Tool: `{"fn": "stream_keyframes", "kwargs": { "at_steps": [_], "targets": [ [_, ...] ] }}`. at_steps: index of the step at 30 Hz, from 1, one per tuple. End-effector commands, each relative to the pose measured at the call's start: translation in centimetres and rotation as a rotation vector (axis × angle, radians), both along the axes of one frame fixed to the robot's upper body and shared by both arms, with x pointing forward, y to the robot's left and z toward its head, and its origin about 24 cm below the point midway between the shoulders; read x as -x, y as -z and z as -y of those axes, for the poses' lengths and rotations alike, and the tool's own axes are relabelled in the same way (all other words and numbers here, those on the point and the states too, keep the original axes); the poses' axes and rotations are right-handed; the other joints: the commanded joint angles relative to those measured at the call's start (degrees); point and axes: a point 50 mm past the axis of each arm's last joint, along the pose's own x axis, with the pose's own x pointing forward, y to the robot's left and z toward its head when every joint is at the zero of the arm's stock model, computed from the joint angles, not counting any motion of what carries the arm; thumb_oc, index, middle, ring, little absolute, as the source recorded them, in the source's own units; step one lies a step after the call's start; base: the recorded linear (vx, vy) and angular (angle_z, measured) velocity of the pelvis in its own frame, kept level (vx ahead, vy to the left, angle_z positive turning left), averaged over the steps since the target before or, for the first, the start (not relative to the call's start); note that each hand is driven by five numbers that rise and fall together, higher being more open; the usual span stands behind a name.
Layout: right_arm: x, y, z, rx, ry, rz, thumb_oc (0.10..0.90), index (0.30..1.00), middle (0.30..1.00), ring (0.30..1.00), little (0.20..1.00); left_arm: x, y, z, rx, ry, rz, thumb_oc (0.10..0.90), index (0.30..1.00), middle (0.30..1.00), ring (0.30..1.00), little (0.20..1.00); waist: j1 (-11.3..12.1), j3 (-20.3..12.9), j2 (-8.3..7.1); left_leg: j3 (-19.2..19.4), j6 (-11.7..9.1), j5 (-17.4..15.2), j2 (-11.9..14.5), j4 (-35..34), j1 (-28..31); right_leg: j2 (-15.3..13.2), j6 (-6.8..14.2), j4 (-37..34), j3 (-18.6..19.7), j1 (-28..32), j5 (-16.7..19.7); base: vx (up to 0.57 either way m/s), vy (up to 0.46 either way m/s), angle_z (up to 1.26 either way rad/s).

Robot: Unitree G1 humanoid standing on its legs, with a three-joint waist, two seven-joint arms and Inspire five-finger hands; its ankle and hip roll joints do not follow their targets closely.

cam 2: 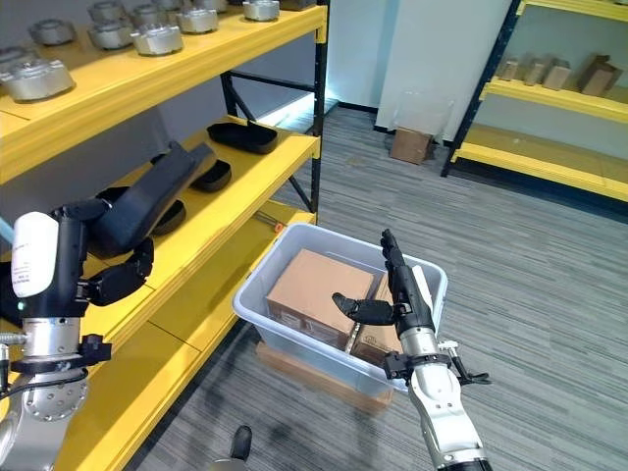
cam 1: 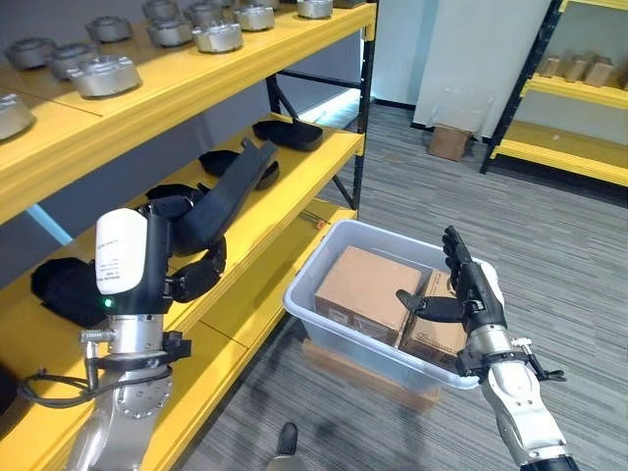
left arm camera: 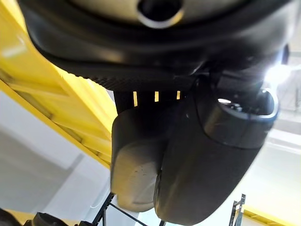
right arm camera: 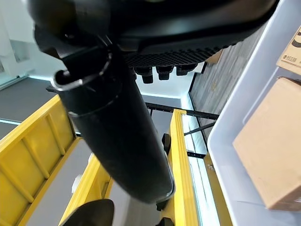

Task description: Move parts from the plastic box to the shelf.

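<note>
2 cardboard boxes (cam 1: 365, 287) inside plastic box (cam 1: 324, 316); right robot hand (cam 1: 469, 290) above, fingers straight.

One translucent plastic box (cam 1: 339, 324) contains two cardboard boxes (cam 1: 365, 289). At least nine round grey metal parts (cam 1: 103, 75) are visible on the top level of the yellow shelf (cam 1: 245, 74). The middle level carries several black moulded parts (cam 1: 287, 132); their exact number cannot be determined.
</note>
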Motion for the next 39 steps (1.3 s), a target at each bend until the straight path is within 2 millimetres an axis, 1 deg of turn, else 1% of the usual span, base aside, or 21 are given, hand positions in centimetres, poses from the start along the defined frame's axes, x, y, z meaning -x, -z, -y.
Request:
{"fn": "stream_keyframes", "kwargs": {
  "at_steps": [1,3,4,6,7,8,10,13,14,16,17,18,20,21,23,29,31,32,35,37,39],
  "targets": [
    [-1.6,-6.6,-1.3,-0.010,-0.085,0.340,0.900,1.000,1.000,1.000,1.000,0.8,-7.3,1.3,-0.042,0.122,0.409,0.400,0.300,0.300,0.300,0.300,-2.30,-1.81,-0.29,-3.02,-9.31,7.08,-2.37,-0.40,-1.58,-1.13,-0.03,-20.39,-2.73,10.91,6.02,-0.15,-0.189,0.28],
    [-1.7,-6.7,-1.3,-0.003,-0.090,0.342,0.900,1.000,1.000,1.000,1.000,0.9,-7.4,1.3,-0.047,0.117,0.415,0.400,0.300,0.300,0.300,0.300,-2.22,-1.61,0.28,-3.45,-9.86,8.11,-2.11,-1.92,-1.19,-0.77,-0.37,-21.44,-3.72,11.74,5.91,-0.10,-0.129,0.54],
    [-1.6,-6.5,-0.9,-0.004,-0.073,0.334,0.900,1.000,1.000,1.000,1.000,1.2,-7.2,1.0,-0.047,0.106,0.410,0.400,0.300,0.300,0.300,0.300,-1.40,-1.27,1.26,-3.25,-10.56,9.34,-1.63,-2.54,-2.20,-0.33,-0.61,-22.79,-5.16,12.27,6.10,-0.20,-0.131,0.73],
    [-1.4,-6.5,-0.5,0.008,-0.058,0.335,0.900,1.000,1.000,1.000,1.000,1.4,-7.1,0.7,-0.030,0.091,0.412,0.400,0.300,0.300,0.300,0.300,-1.84,-0.88,1.57,0.57,-10.75,9.94,-0.97,-2.43,-3.55,-0.51,-0.91,-24.01,-8.02,12.69,6.44,-0.15,-0.103,0.72],
    [-1.4,-6.5,-0.5,0.008,-0.058,0.335,0.900,1.000,1.000,1.000,1.000,1.4,-7.1,0.7,-0.030,0.091,0.412,0.400,0.300,0.300,0.300,0.300,-1.90,-0.88,1.57,0.53,-10.75,9.94,-1.00,-2.42,-3.57,-0.53,-0.90,-24.05,-8.07,12.72,6.45,-0.10,-0.069,1.18],
    [-1.4,-6.7,-0.3,0.027,-0.041,0.350,0.900,1.000,1.000,1.000,1.000,1.4,-7.1,0.7,-0.014,0.086,0.422,0.400,0.300,0.300,0.300,0.300,-2.26,-0.55,1.33,6.70,-10.72,10.11,0.09,-2.13,-3.76,-1.05,-0.94,-24.81,-10.69,12.95,7.05,-0.12,-0.077,1.11],
    [-1.4,-6.8,-0.3,0.042,-0.032,0.355,0.900,1.000,1.000,1.000,1.000,1.3,-7.4,0.7,-0.007,0.092,0.437,0.400,0.300,0.300,0.300,0.300,-3.10,-0.40,0.84,12.50,-10.89,9.84,2.52,-0.79,-2.31,-1.86,-0.88,-24.40,-13.62,12.82,7.47,-0.12,-0.055,1.22],
    [-1.4,-6.6,-0.5,0.048,-0.041,0.342,0.900,1.000,1.000,1.000,1.000,1.5,-7.3,0.9,-0.014,0.105,0.438,0.400,0.300,0.300,0.300,0.300,-3.10,-0.59,0.59,10.94,-11.09,8.38,3.60,2.83,-0.24,-2.87,-0.85,-23.73,-15.39,12.53,8.03,-0.08,0.019,1.07],
    [-1.4,-6.4,-0.5,0.046,-0.042,0.336,0.900,1.000,1.000,1.000,1.000,1.5,-7.3,0.9,-0.011,0.105,0.434,0.400,0.300,0.300,0.300,0.300,-3.17,-0.82,0.31,10.35,-10.93,7.15,3.88,4.11,0.46,-3.46,-0.84,-23.34,-16.16,12.46,7.95,-0.05,0.042,0.56],
    [-1.2,-6.4,-0.3,0.035,-0.037,0.334,0.900,1.000,1.000,1.000,1.000,1.4,-7.3,1.0,-0.006,0.109,0.434,0.400,0.300,0.300,0.300,0.300,-3.45,-1.11,-0.07,10.33,-10.81,5.74,5.33,6.12,1.78,-4.43,-1.07,-22.36,-18.34,11.92,7.54,-0.06,0.148,0.77],
    [-0.5,-5.9,0.4,0.022,-0.004,0.318,0.900,1.000,1.000,1.000,1.000,1.5,-7.8,0.9,-0.023,0.098,0.461,0.400,0.300,0.300,0.300,0.300,-4.88,-2.36,0.54,14.53,-11.76,4.23,8.96,3.18,6.20,-6.59,0.12,-19.96,-23.55,10.86,7.05,-0.04,0.244,0.70],
    [-0.5,-5.8,0.4,0.022,-0.003,0.317,0.900,1.000,1.000,1.000,1.000,1.5,-7.7,0.9,-0.023,0.099,0.461,0.400,0.300,0.300,0.300,0.300,-4.89,-2.41,0.55,14.52,-11.77,4.30,8.95,3.00,6.27,-6.61,0.15,-19.87,-23.60,10.83,7.00,0.01,0.306,1.27],
    [-0.2,-5.6,0.8,0.025,0.016,0.304,0.900,1.000,1.000,1.000,1.000,1.4,-7.9,1.2,-0.041,0.119,0.452,0.400,0.300,0.300,0.300,0.300,-4.86,-3.07,1.14,15.67,-11.95,4.47,8.46,0.17,6.29,-7.63,0.97,-19.25,-25.60,11.16,7.43,0.10,0.229,1.38],
    [0.0,-5.3,1.3,0.027,0.039,0.293,0.900,1.000,1.000,1.000,1.000,1.3,-8.0,1.1,-0.072,0.106,0.446,0.400,0.300,0.300,0.300,0.300,-4.75,-3.52,1.25,16.06,-11.87,3.99,7.34,-1.52,6.93,-8.94,1.69,-18.50,-26.56,11.59,7.91,0.16,0.310,0.73],
    [0.1,-5.2,1.4,0.024,0.046,0.290,0.900,1.000,1.000,1.000,1.000,1.3,-8.1,1.0,-0.101,0.101,0.445,0.400,0.300,0.300,0.300,0.300,-4.49,-3.78,0.97,16.01,-11.57,3.32,6.38,-1.92,7.44,-9.96,2.26,-18.41,-27.09,12.19,8.35,0.10,0.206,0.52],
    [0.4,-4.2,1.6,0.016,0.070,0.247,0.900,1.000,1.000,1.000,1.000,1.3,-8.7,0.0,-0.227,0.035,0.427,0.400,0.300,0.300,0.300,0.300,-3.05,-4.80,-1.25,16.12,-9.39,-0.07,1.40,-2.05,7.73,-15.07,5.60,-18.55,-29.30,13.79,11.07,0.09,0.196,0.42],
    [0.4,-3.9,1.6,0.012,0.075,0.230,0.900,1.000,1.000,1.000,1.000,1.4,-8.8,-0.6,-0.264,-0.002,0.419,0.400,0.300,0.300,0.300,0.300,-2.72,-5.44,-1.85,15.33,-9.26,-1.35,0.44,-2.39,7.91,-15.77,6.66,-18.72,-28.66,14.06,11.12,0.09,0.152,0.22],
    [0.5,-3.7,1.6,0.013,0.078,0.220,0.900,1.000,1.000,1.000,1.000,1.4,-8.8,-1.0,-0.283,-0.026,0.412,0.400,0.300,0.300,0.300,0.300,-2.46,-5.56,-2.31,15.88,-8.53,-1.14,-0.51,-2.26,7.37,-16.63,6.82,-19.02,-29.85,13.79,12.52,0.06,0.159,0.22],
    [0.5,-3.2,1.6,0.018,0.072,0.198,0.900,1.000,1.000,1.000,1.000,1.7,-8.7,-2.2,-0.329,-0.101,0.386,0.400,0.300,0.300,0.300,0.300,-1.86,-6.03,-3.47,15.73,-7.51,-2.21,-2.25,-2.11,7.33,-17.81,7.87,-19.31,-29.63,13.82,14.32,0.05,0.151,0.11],
    [0.5,-3.1,1.5,0.019,0.070,0.195,0.900,1.000,1.000,1.000,1.000,1.8,-8.7,-2.6,-0.337,-0.119,0.381,0.400,0.300,0.300,0.300,0.300,-1.73,-6.12,-3.84,15.71,-7.25,-2.52,-2.62,-1.98,7.33,-18.10,8.11,-19.45,-29.57,13.87,14.70,0.06,0.106,-0.03],
    [0.4,-3.0,1.3,0.014,0.054,0.183,0.900,1.000,1.000,1.000,1.000,2.2,-8.4,-3.7,-0.354,-0.186,0.358,0.400,0.300,0.300,0.300,0.300,-0.73,-6.18,-5.23,15.50,-6.45,-4.25,-4.05,-0.07,6.59,-19.03,9.10,-20.25,-29.25,13.92,17.10,0.08,0.173,-0.02]
  ]
}}
